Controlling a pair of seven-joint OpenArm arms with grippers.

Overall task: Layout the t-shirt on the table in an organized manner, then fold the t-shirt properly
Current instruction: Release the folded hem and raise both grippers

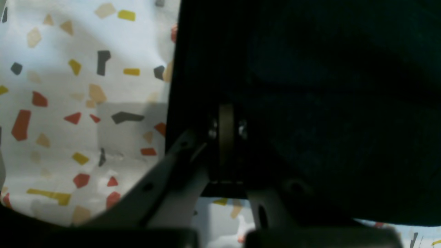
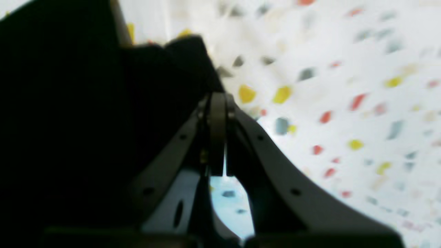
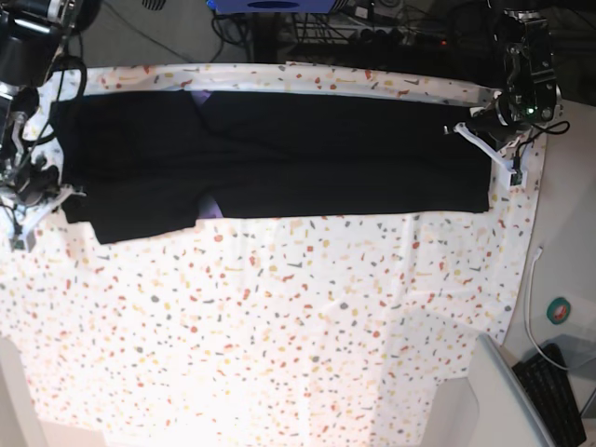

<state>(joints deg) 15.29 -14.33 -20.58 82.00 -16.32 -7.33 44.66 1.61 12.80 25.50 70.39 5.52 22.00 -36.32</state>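
Note:
The black t-shirt [image 3: 279, 158] lies stretched into a long band across the far part of the speckled table [image 3: 279, 326]. A bit of purple print peeks out at its lower edge [image 3: 212, 207]. My left gripper [image 3: 477, 138] is at the shirt's right end. In the left wrist view it [image 1: 226, 129] is shut, with the black cloth [image 1: 310, 103] pinched between its fingers. My right gripper [image 3: 63, 194] is at the shirt's left end. In the right wrist view it [image 2: 217, 113] is also shut, on the edge of the cloth [image 2: 86, 120].
The table's right edge runs close to the left arm [image 3: 526, 65]. Beyond it are a cable, a round green item [image 3: 560, 312] and a dark keyboard [image 3: 559, 391]. Cables and equipment crowd the far side behind the table.

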